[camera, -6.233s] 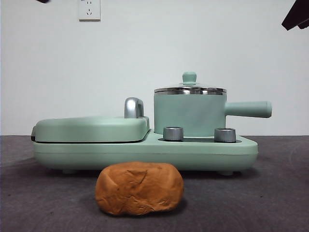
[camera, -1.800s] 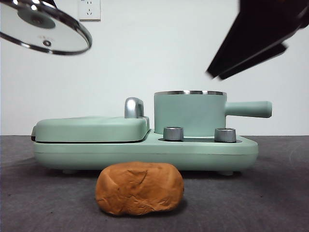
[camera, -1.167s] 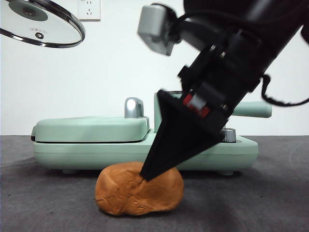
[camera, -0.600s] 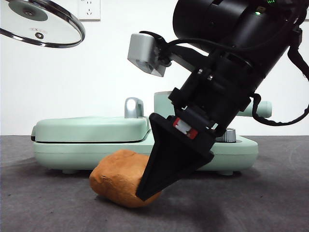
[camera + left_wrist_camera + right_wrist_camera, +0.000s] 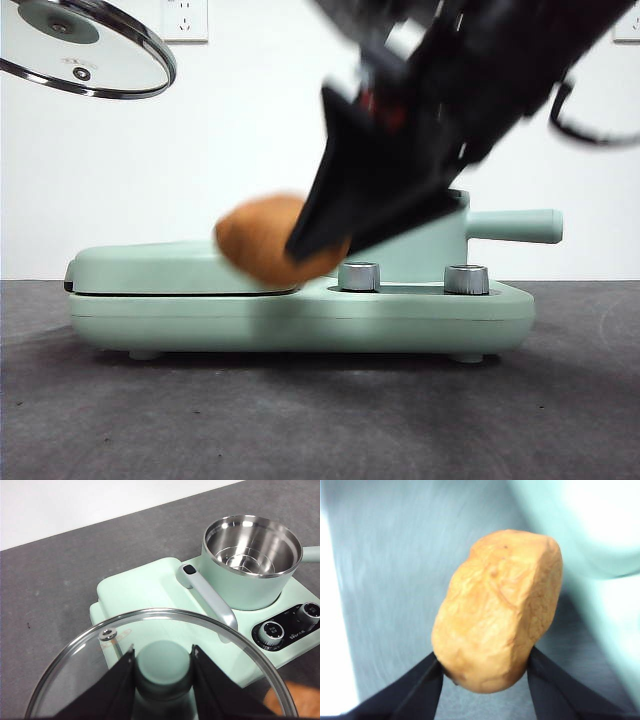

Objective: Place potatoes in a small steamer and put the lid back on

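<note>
My right gripper (image 5: pixel 330 240) is shut on the orange-brown potato (image 5: pixel 268 240) and holds it in the air in front of the griddle, left of the small steamer (image 5: pixel 440 245). The potato fills the right wrist view (image 5: pixel 500 610) between the jaws. The steamer stands open, its steel inside bare in the left wrist view (image 5: pixel 250 562). My left gripper (image 5: pixel 162 672) is shut on the mint-green knob of the glass lid (image 5: pixel 155 655). The lid hangs high at the left in the front view (image 5: pixel 85 50).
The mint-green cooker base (image 5: pixel 300 315) carries a flat griddle (image 5: pixel 185 265) with a chrome handle (image 5: pixel 210 597) and two steel dials (image 5: pixel 360 277). Grey table lies in front.
My right gripper came down, closed on the potato on the table, and has lifted it up to the griddle's height. The lid stays held high at the left.
</note>
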You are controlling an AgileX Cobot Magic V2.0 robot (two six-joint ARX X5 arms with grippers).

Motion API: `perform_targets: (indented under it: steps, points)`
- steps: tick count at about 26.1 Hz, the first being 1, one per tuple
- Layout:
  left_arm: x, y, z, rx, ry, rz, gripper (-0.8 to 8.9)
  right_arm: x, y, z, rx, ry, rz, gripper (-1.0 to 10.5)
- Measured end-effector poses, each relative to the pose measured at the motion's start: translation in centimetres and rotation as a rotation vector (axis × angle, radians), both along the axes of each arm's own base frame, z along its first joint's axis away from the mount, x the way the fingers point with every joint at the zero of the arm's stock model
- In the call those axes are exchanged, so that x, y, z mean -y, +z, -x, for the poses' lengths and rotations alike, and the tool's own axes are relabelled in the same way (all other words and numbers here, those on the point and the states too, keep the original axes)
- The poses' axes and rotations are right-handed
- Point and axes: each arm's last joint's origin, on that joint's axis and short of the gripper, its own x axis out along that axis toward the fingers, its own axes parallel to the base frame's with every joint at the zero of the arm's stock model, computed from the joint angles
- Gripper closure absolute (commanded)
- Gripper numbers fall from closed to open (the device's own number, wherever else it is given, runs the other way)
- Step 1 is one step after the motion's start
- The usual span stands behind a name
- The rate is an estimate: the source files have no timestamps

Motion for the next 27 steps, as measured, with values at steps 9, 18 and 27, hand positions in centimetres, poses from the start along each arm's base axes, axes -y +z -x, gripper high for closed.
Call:
perform_targets:
  steps: [9, 18, 27]
  points:
    - [0.0, 0.1, 0.0, 0.008, 0.0, 0.004, 8.04, 3.6, 8.8, -1.2, -0.06, -0.356, -0.057, 7.9]
    - [0.0, 0.1, -0.1, 0.013, -0.001, 0.006, 8.04, 4.7, 12.7, -6.4, 0.0, -0.495, -0.103, 7.9]
    - [0.0, 0.1, -0.1, 0.014, -0.001, 0.006, 8.04, 4.4, 10.6, -13.3, -0.009, -0.537, -0.002, 7.9]
